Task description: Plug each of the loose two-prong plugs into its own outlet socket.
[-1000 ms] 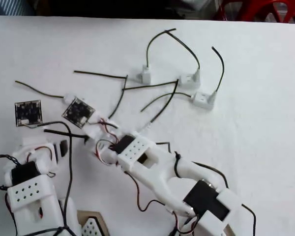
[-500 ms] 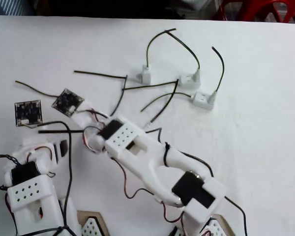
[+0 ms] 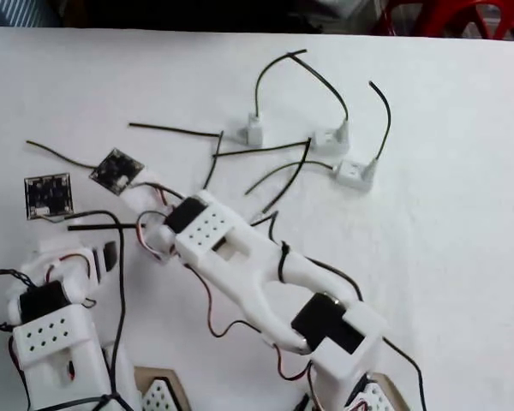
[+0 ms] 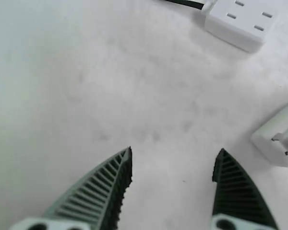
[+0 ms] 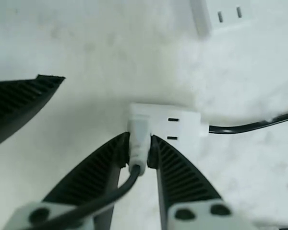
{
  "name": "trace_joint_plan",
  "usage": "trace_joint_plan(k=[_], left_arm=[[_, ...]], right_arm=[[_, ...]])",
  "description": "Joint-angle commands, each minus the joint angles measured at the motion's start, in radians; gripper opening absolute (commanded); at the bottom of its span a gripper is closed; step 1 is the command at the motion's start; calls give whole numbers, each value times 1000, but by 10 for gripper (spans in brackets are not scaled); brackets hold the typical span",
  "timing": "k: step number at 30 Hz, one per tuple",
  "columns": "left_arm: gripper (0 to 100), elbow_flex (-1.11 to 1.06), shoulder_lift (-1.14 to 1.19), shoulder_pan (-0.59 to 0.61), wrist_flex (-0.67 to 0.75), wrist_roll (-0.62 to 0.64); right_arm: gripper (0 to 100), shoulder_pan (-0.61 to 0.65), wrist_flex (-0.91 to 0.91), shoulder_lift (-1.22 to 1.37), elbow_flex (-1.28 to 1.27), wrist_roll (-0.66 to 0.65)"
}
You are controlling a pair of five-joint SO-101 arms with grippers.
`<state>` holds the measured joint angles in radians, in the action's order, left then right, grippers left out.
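Observation:
My right gripper (image 5: 138, 155) is shut on a white two-prong plug (image 5: 137, 136), which presses against the side of a white outlet block (image 5: 180, 127) with two slots showing. From above, that gripper (image 3: 144, 204) sits just below its dark square camera board. A second camera board, the left gripper's, sits further left. Three white outlet blocks with black cords lie at the back. My left gripper (image 4: 173, 167) stands open over bare table at the lower left (image 3: 110, 255).
Black cords (image 3: 176, 130) cross the table middle between the camera boards and the outlet blocks. A white outlet block (image 4: 245, 21) lies ahead of my left gripper. A dark ribbed finger of my left gripper shows beside the held plug. The far right of the table (image 3: 463, 214) is bare.
My right arm has swung left and away from the front edge with the plug, and its camera board has shifted up-left with it. The left arm has stayed still.

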<state>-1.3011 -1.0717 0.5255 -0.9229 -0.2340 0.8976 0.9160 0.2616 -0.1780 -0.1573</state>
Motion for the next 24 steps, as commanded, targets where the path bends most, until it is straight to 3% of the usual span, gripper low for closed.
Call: trace_joint_plan(k=[1,9,14,24], left_arm=[[275,5,-24,7,25,5],[275,3,-24,7,25,5],[275,3,-24,7,25,5],[275,3,-24,7,25,5]], right_arm=[[16,-12,-21,36,-3,11],[16,-35,120,-74,-5,11],[16,-111,211,-179,-9,11],[17,-110,176,-159,-58,2]])
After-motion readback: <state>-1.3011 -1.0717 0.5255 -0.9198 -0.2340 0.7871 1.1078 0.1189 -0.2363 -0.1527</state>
